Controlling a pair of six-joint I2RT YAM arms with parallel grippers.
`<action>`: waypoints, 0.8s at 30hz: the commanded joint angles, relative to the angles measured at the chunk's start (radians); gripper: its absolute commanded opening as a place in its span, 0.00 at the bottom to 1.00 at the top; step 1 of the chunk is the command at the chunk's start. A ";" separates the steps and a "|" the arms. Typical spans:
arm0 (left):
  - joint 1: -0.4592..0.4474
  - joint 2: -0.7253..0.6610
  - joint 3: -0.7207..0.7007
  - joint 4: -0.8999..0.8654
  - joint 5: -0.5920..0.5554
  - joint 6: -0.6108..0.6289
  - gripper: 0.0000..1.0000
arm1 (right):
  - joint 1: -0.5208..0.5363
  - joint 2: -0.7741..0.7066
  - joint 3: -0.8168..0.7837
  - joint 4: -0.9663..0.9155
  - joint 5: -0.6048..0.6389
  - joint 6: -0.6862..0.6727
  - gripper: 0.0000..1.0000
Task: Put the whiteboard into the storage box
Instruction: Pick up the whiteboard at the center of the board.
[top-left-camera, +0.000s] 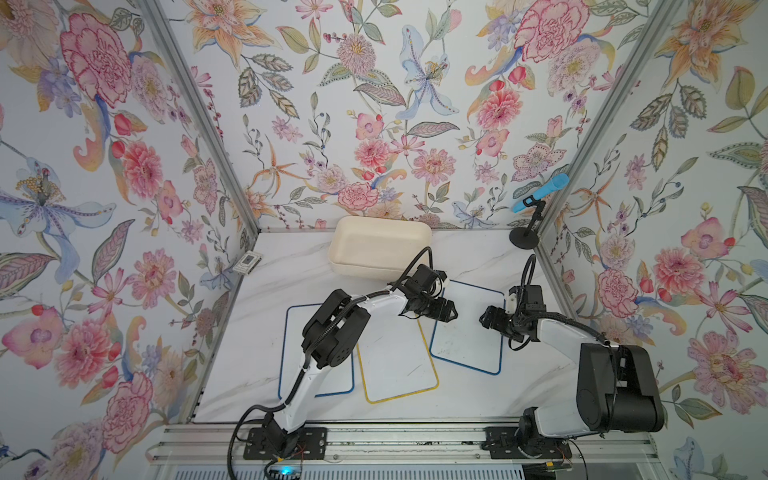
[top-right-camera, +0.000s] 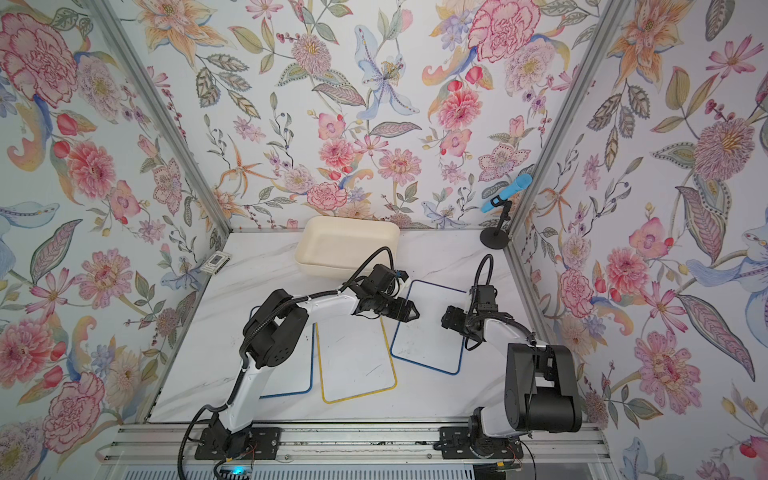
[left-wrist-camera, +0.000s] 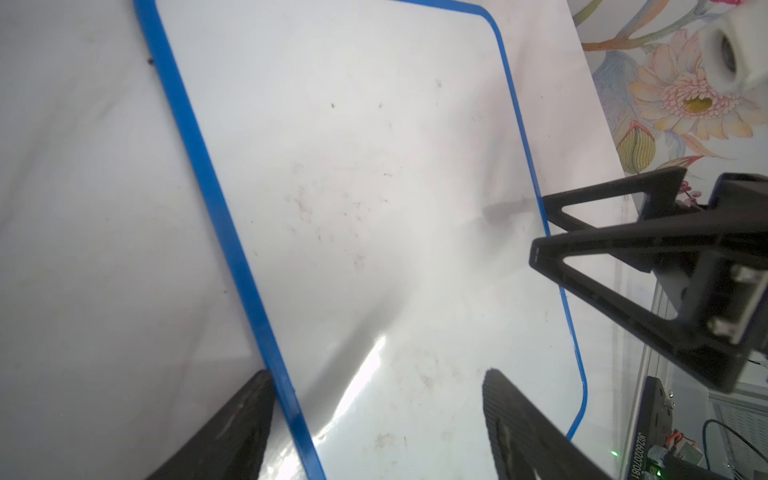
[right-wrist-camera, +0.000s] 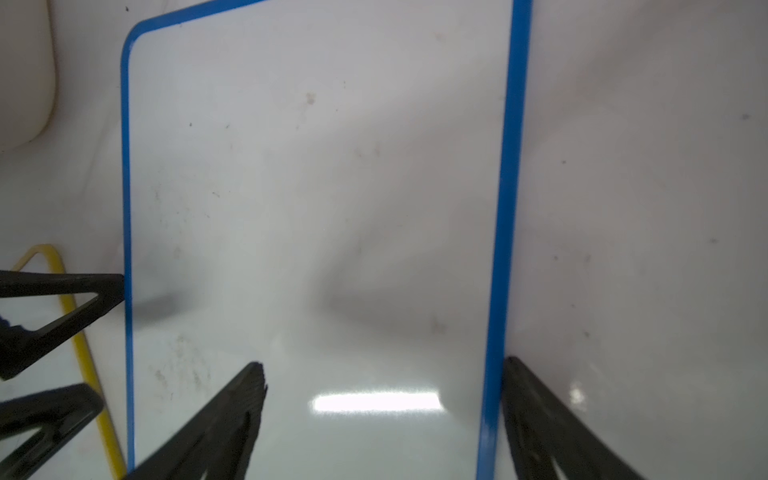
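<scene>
Three whiteboards lie on the marble table. The blue-framed whiteboard (top-left-camera: 465, 345) (top-right-camera: 428, 336) on the right sits between my two grippers. My left gripper (top-left-camera: 452, 310) (top-right-camera: 415, 311) (left-wrist-camera: 378, 382) is open and straddles that board's left frame edge, one finger outside it and one over the white face (left-wrist-camera: 374, 187). At the board's opposite long edge my right gripper (top-left-camera: 483, 320) (top-right-camera: 444, 318) (right-wrist-camera: 382, 374) is also open, with the blue frame (right-wrist-camera: 498, 291) just inside one finger. The cream-white storage box (top-left-camera: 365, 266) (top-right-camera: 345, 268) stands empty at the back centre.
A yellow-framed whiteboard (top-left-camera: 399, 365) (top-right-camera: 357, 365) lies in the middle, and another blue-framed one (top-left-camera: 336, 380) lies partly under my left arm. A blue microphone (top-left-camera: 540, 193) on a black stand is in the back right corner. Floral walls close in three sides.
</scene>
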 joint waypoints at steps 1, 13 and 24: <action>-0.066 0.198 -0.090 -0.195 0.065 -0.005 0.80 | 0.062 0.032 -0.047 -0.026 -0.418 0.072 0.85; -0.067 0.210 -0.094 -0.191 0.070 -0.008 0.79 | 0.004 -0.021 -0.068 0.031 -0.498 0.113 0.80; -0.066 0.232 -0.083 -0.194 0.081 -0.008 0.77 | -0.060 -0.062 -0.095 0.130 -0.576 0.169 0.76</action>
